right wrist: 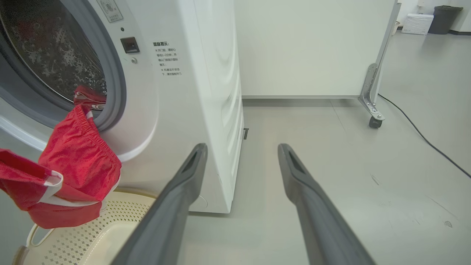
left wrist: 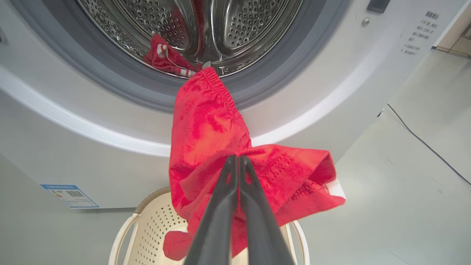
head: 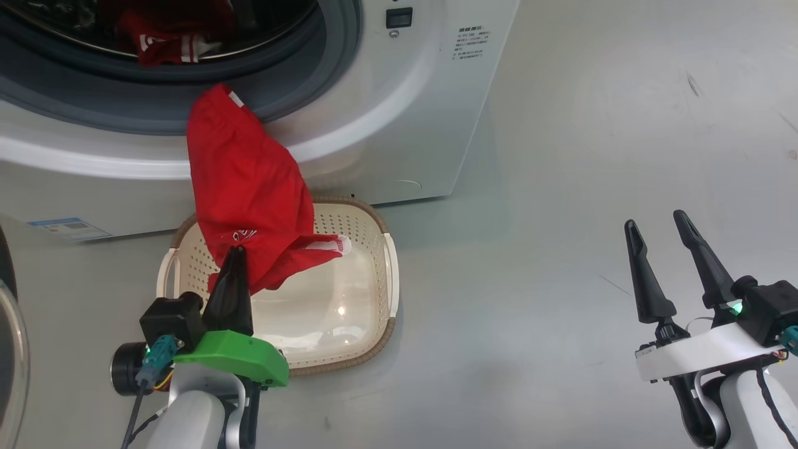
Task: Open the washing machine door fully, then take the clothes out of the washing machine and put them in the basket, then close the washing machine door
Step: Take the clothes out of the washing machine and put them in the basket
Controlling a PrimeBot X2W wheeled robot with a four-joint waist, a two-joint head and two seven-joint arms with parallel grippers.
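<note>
- Grey, glossy floor point(head: 561, 187) spreads around the white washing machine point(head: 399, 125), marked with a few scuffs. A black cable point(right wrist: 423, 137) trails across it.
- A pale partition panel point(right wrist: 305, 48) stands behind the machine on a bracketed caster point(right wrist: 374, 122), with a dark bin point(right wrist: 443, 18) far back.
- Left gripper point(left wrist: 235, 159) is pinched tight on a red garment point(head: 249, 181), which drapes from the grey gasket point(head: 299, 93) down over the basket point(head: 388, 262).
- More clothes point(head: 165, 40) lie inside the drum.
- Right gripper point(head: 654, 219) hovers empty with fingers spread, well apart from the basket.
</note>
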